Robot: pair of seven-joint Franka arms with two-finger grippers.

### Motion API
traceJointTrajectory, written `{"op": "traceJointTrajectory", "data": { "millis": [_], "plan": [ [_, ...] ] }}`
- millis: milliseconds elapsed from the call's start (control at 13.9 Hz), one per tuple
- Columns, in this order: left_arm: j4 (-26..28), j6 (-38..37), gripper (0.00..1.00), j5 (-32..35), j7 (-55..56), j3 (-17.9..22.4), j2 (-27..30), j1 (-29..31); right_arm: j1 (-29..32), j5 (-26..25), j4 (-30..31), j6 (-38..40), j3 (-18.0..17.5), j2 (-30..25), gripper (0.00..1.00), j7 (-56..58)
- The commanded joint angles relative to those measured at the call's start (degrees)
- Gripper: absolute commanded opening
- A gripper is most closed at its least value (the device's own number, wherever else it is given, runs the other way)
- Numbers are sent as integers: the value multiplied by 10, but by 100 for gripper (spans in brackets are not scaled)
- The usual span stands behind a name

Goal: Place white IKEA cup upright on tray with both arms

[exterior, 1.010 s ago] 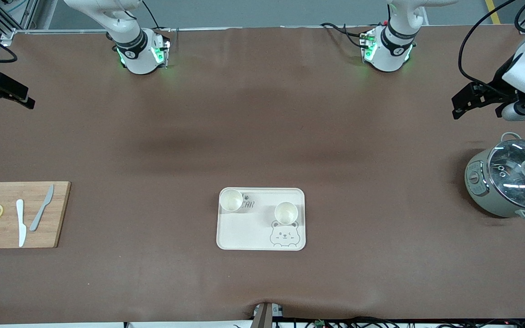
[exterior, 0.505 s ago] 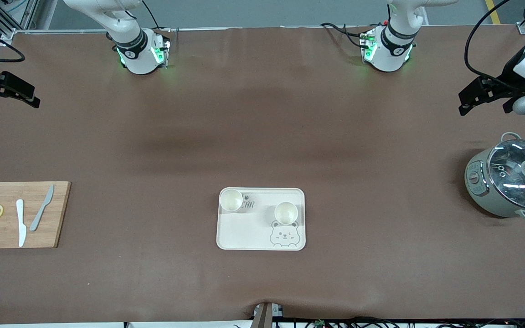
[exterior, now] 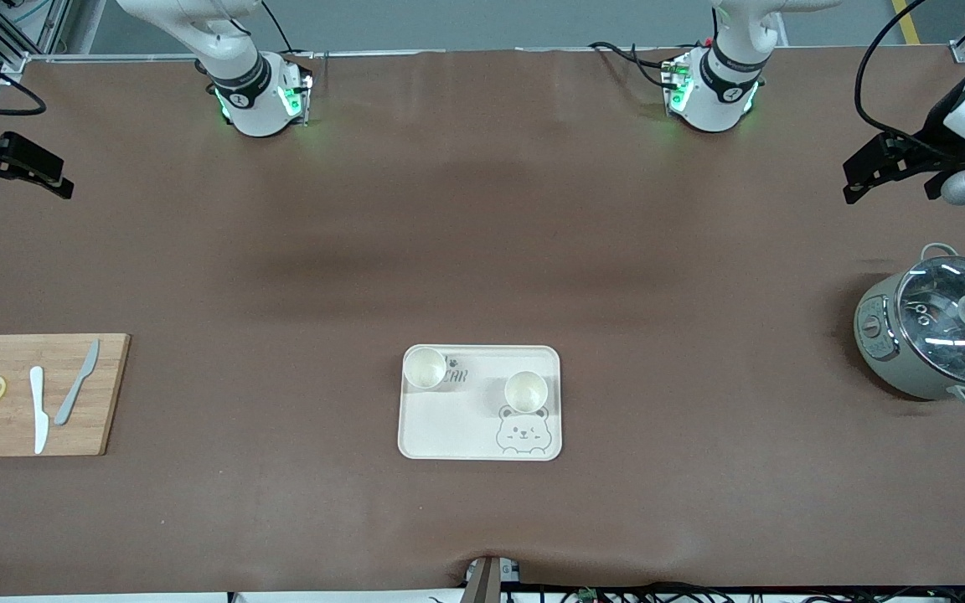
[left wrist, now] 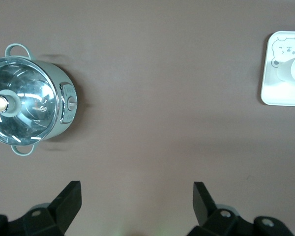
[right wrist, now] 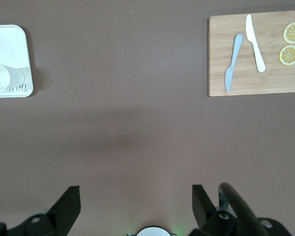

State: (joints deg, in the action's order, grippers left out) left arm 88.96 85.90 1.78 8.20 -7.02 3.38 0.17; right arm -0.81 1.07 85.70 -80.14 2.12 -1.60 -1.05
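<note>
Front view: tray (exterior: 449,435) near table (exterior: 482,251) front edge, mid-length. Two white cups (exterior: 525,391) upright on it, one at its corner twd my bases (exterior: 425,368). Likely light, rigid, slick, chip-prone; grip at rim/wall. My left gripper (exterior: 868,172) and right gripper (exterior: 26,172) spread, empty, over table ends.

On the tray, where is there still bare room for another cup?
The tray is bare in its half nearer the front camera, beside the bear drawing, toward the right arm's end. The farther half is crowded: one cup in a corner, the other cup just above the bear.
</note>
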Motion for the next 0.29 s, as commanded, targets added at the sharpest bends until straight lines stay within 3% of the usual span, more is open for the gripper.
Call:
{"op": "traceJointTrajectory", "data": {
  "millis": [0, 216],
  "plan": [
    [-9, -20, 100, -1, -4, -2, 7, 4, 0, -8, 6, 1, 0, -7, 100, -9],
    [-13, -29, 100, -2, 0, -1, 6, 4, -1, -8, 6, -3, 0, -7, 100, -8]
  ]
}}
